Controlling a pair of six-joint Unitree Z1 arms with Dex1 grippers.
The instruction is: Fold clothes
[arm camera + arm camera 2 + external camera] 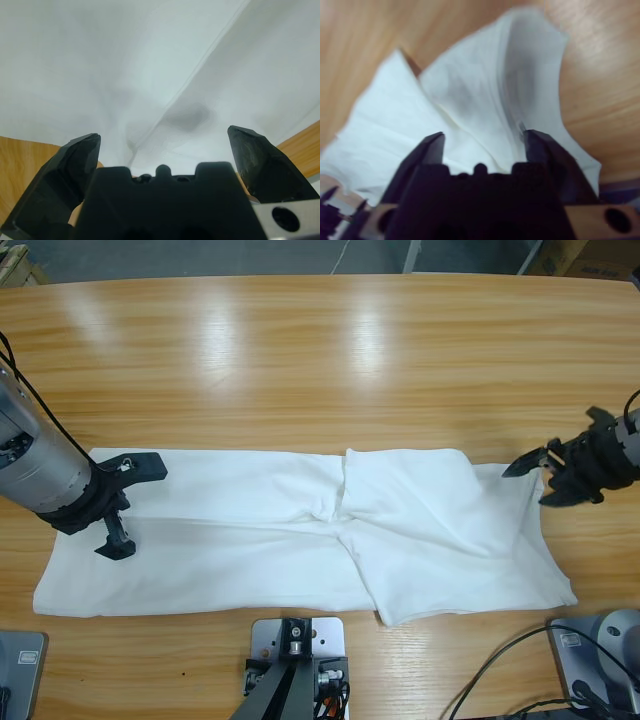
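Observation:
The clothes are a white T-shirt [300, 540] lying in a long flat band across the table's front half, its right part [440, 530] folded over with creases near the middle. My left gripper [132, 505] hovers over the shirt's left end, jaws wide apart and holding nothing. In the left wrist view the left gripper [162, 145] looks straight down on white cloth [150, 60] with a seam running across it. My right gripper [540, 480] is open at the shirt's upper right corner. The right wrist view shows the right gripper [485, 145] with the cloth [470, 95] just beyond it.
The wooden table [320, 360] stretches bare behind the shirt. Cables [500, 680] trail at the front right. Wood shows at both lower corners of the left wrist view [20, 150].

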